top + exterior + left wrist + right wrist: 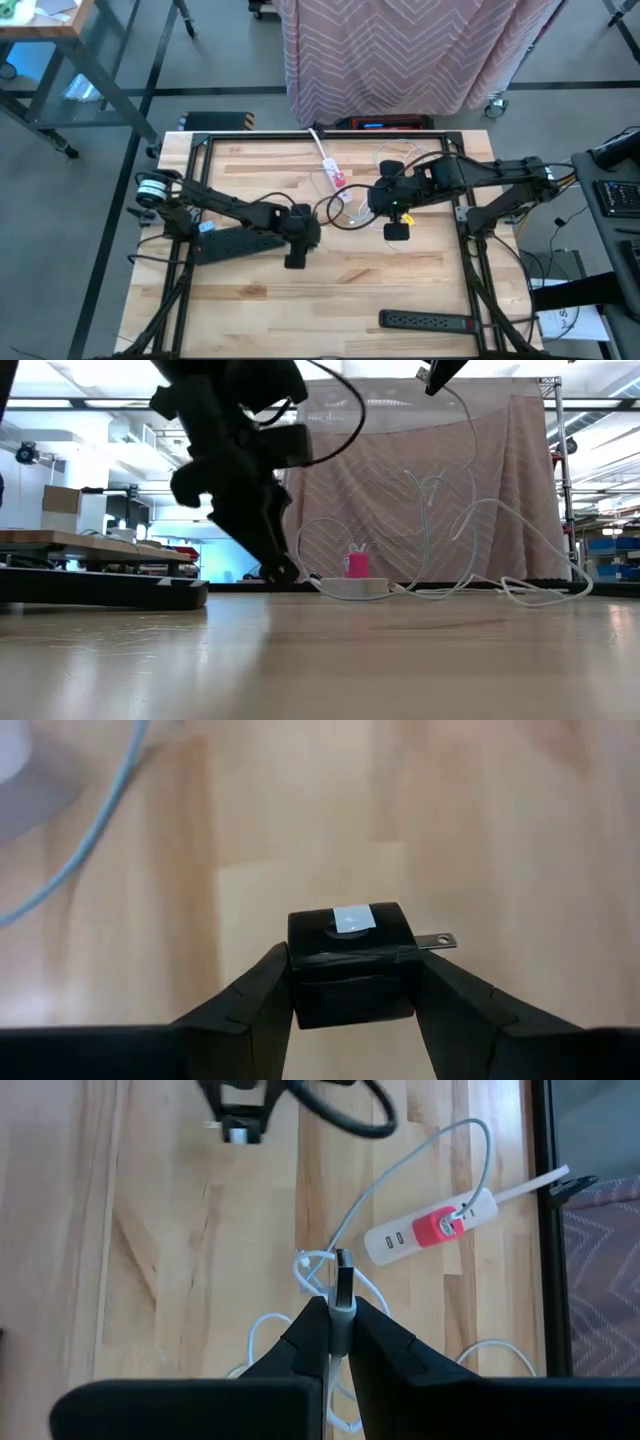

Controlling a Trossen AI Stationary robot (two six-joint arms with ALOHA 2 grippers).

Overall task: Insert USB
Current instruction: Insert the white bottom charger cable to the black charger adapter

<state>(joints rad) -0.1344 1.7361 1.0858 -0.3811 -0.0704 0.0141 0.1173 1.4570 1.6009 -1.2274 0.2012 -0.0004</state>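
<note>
Black charger (352, 965) between left gripper (352, 1005) fingers

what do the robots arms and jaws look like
Both arms are dark, near-black, jointed links. The left arm has a silver-and-black round motor at its base; the right arm carries a small yellow mark near its wrist. Black cables loop between them. Each gripper ends in two wedge-shaped matte black jaws.

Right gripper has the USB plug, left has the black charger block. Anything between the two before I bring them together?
Yes, cables. In the right wrist view, the white cable loops right beside the USB plug and a black cable arcs near the black charger block.
</note>
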